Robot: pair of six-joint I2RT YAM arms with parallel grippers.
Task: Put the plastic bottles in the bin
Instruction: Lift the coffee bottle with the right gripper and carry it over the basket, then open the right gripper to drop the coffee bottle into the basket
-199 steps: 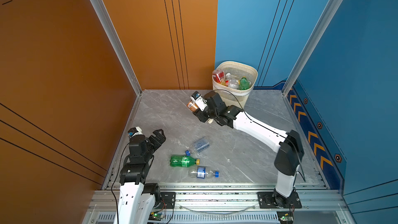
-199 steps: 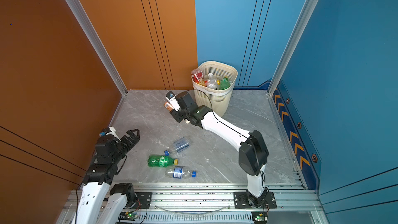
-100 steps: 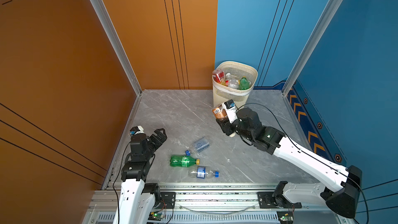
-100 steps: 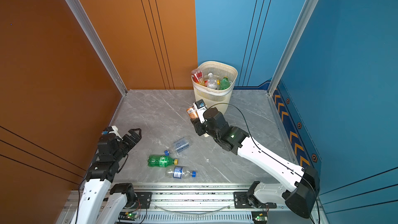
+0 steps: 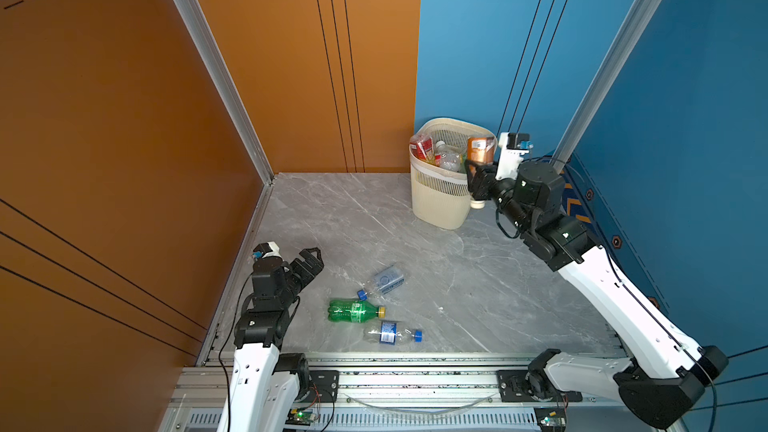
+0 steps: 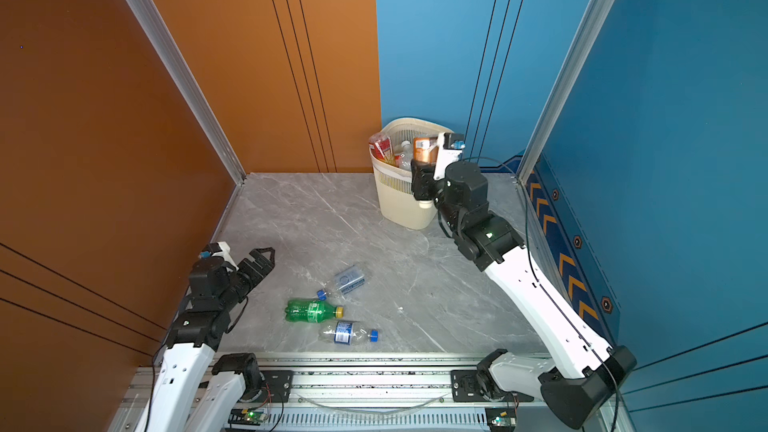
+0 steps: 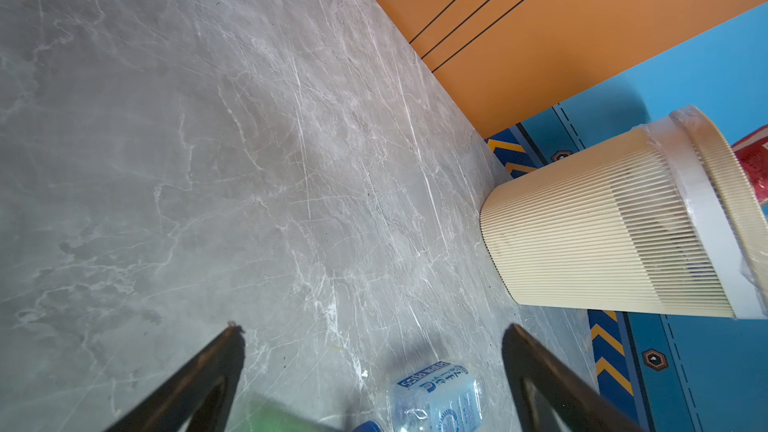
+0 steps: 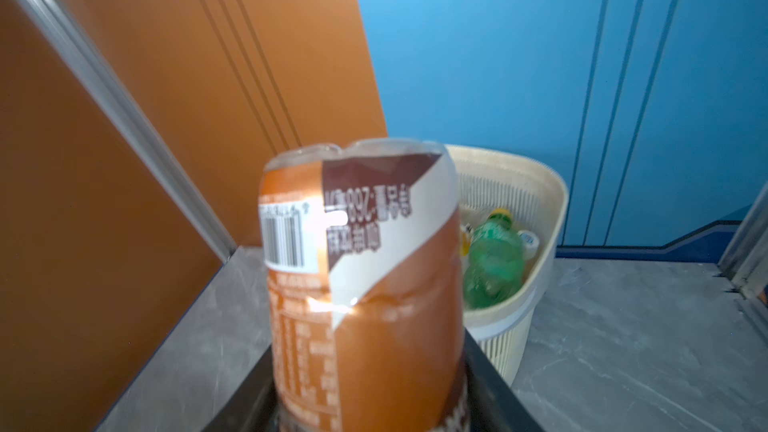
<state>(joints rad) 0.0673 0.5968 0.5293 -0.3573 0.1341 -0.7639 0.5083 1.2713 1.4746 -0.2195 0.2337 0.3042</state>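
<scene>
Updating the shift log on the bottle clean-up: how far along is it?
Done: the bin holds several bottles, a red-labelled bottle among them. In hand: the right gripper is shut on a brown bottle raised by the bin's rim, not released. Left: three on the floor, a crushed bottle, a green bottle and an intact clear bottle, near the open, empty left gripper.

Lab test cell, panel walls (image 5: 291, 76), aluminium rail (image 5: 415, 372)

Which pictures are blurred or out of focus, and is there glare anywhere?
Right wrist view: the brown bottle, held close, is soft, with a bright glare patch on its label; the bin behind is blurred too. Left wrist view: marble floor sharp, green bottle at the edge smeared. Both top views: sharp, evenly lit.
</scene>
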